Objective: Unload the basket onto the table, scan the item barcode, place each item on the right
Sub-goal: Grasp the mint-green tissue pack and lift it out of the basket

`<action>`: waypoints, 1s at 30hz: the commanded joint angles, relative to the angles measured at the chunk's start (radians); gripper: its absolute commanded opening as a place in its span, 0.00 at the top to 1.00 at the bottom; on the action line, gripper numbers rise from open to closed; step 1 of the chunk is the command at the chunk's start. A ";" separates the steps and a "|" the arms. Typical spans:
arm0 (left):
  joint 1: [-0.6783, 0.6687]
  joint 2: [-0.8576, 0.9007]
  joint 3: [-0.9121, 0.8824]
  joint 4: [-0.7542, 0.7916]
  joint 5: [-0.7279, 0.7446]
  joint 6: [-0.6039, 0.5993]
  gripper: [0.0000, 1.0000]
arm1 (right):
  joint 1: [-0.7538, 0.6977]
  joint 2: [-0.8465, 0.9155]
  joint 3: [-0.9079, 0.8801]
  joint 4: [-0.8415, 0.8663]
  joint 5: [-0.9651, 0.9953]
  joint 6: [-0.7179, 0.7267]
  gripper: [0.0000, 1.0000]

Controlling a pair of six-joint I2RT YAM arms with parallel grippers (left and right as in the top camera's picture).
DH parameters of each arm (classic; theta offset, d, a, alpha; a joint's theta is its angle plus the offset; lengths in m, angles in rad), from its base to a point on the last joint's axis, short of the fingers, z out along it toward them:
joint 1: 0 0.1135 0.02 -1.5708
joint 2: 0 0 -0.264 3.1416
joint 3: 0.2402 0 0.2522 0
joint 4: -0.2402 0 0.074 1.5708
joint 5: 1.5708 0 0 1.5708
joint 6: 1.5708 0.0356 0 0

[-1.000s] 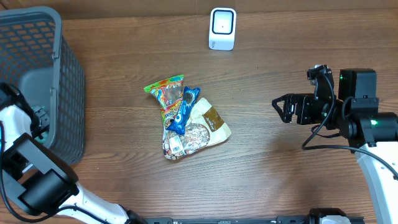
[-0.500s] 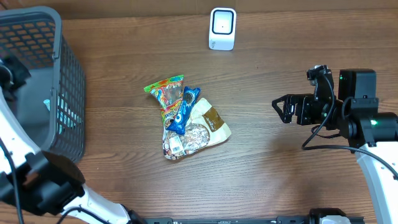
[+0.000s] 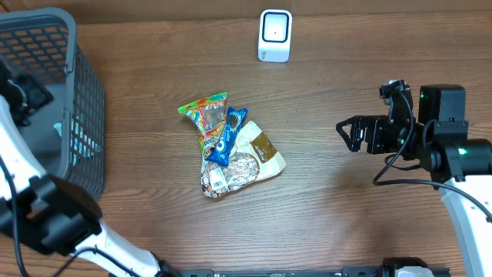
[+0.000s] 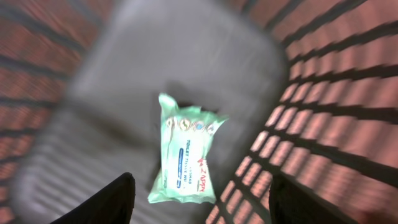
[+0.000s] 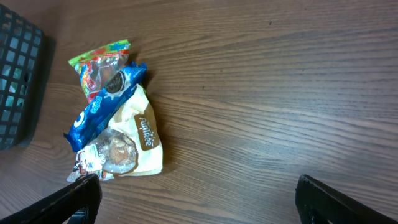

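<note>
L end effector (image 4: 202, 180): fingers apart over grey plastic mesh basket (image 3: 84, 100) | green wipes packet (image 4: 186, 155): loose on basket floor, likely still to be picked out | R end effector (image 3: 346, 135): wide apart, empty, far right of basket, waiting | colourful snack-packet pile (image 3: 231, 154): on brown wooden table (image 3: 346, 223) right of basket, probably unscanned

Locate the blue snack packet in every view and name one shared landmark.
Overhead: blue snack packet mid-table, lying diagonally.
Left wrist: not in it; only a green packet inside the basket.
Right wrist: left of centre, diagonal again.
Shared landmark: the basket, at the left edge overhead and in the right wrist view.
</note>
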State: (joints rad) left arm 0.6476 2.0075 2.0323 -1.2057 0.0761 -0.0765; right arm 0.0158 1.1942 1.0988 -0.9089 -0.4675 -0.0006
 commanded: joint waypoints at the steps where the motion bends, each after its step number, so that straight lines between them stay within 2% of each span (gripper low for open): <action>1: -0.003 0.080 -0.043 0.002 -0.004 -0.018 0.39 | 0.008 -0.002 0.026 -0.004 -0.006 -0.003 0.00; 15: -0.003 0.372 -0.056 0.032 0.002 -0.017 0.41 | 0.008 -0.002 0.026 -0.015 -0.006 -0.003 0.00; 18: -0.003 0.394 -0.056 0.031 0.003 -0.016 0.59 | 0.008 -0.002 0.026 -0.018 -0.006 -0.003 0.00; 22: -0.003 0.376 -0.051 0.031 0.003 -0.017 0.93 | 0.008 -0.002 0.026 -0.020 -0.006 -0.003 0.00; 23: -0.003 0.367 -0.047 0.028 0.003 -0.017 0.96 | 0.008 -0.002 0.026 -0.019 -0.006 -0.003 0.00; 30: -0.003 0.262 0.068 -0.048 0.003 -0.017 0.96 | 0.008 -0.002 0.026 -0.018 -0.006 -0.003 0.00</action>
State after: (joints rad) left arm 0.6491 2.3360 2.0315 -1.2327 0.0601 -0.0841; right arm 0.0158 1.1946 1.0988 -0.9291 -0.4671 -0.0002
